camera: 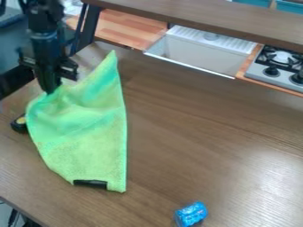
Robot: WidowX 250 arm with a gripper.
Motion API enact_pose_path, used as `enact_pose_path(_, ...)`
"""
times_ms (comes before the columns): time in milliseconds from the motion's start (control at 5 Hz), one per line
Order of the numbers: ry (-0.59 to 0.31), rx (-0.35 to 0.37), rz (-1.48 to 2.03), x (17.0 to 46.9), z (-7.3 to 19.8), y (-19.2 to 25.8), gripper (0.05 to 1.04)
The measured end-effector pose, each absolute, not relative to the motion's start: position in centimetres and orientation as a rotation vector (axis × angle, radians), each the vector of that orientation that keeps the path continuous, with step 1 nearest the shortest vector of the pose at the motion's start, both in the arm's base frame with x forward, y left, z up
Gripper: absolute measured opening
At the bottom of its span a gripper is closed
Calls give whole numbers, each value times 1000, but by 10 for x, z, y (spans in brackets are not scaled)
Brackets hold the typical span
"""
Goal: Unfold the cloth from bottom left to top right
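- Pinched the cloth (86, 137) at its upper left edge between the pressed-together fingers of the gripper (50, 90).
- Had the green cloth on the left of the table (201, 133), with a pointed corner toward the top and a wide lower end toward the viewer.
- Risked letting the edge slip out, from too shallow a bite of fabric.
- Risked dragging the whole cloth rather than opening it, from a low, sideways pull with too little weight on the far part.
- Risked rolling the edge under or leaving a crease, from a release short of the top right.
- Risked sweeping the black thing (19, 125) along, from its place just beside the cloth's left edge.
- Hid the underside of the cloth, and with it the count of layers; also hid the exact depth of the pinch.
- Gave no sure way to tell the black strip (91, 183) at the lower edge as part of the cloth or as something poking out from beneath.
- Cut off the arm (46, 42) at the top and the stove (275, 71) at the right.
- Placed the blue can (191, 214) well apart from the cloth, at the bottom.
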State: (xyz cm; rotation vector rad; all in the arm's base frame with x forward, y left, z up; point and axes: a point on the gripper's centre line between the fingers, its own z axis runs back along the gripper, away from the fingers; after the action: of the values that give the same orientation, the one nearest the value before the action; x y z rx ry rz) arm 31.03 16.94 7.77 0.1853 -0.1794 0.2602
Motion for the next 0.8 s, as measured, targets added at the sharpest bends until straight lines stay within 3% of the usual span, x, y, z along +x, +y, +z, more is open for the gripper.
enact_pose_path(400,-184,136,249,330,82,118,49)
enact_pose_path(800,-210,110,253,372,82,43,49)
